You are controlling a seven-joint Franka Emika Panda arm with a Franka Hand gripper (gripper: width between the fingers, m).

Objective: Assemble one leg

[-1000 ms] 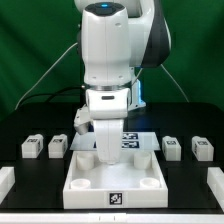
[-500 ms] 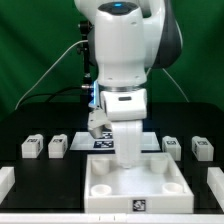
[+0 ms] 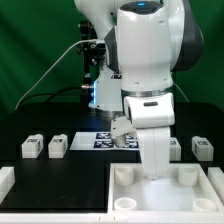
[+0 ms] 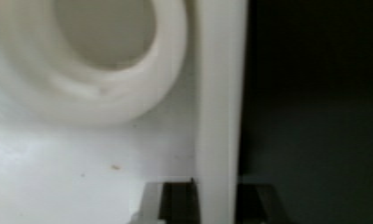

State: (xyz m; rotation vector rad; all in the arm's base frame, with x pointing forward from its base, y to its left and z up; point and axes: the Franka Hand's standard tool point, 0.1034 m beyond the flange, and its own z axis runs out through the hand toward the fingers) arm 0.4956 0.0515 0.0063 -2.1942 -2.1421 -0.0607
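**Claw tied up on the tray, legs waiting to either side**

Nearest the camera, the tray (image 3: 130,200) is sitting on the counter (image 3: 60,185). The claw (image 3: 155,172) is reaching down over it, set narrow and apparently pinching its far wall (image 4: 215,120). In the exterior view the nearest leg (image 3: 176,148) is lying just beside the claw at 2 o'clock, half hidden. A second leg (image 3: 203,149) is at 3 o'clock, and a third leg (image 3: 57,146) and fourth leg (image 3: 32,147) are at 9 o'clock. I cannot tell their long axes. Farthest, the marker board (image 3: 100,138) is lying at 10 o'clock.
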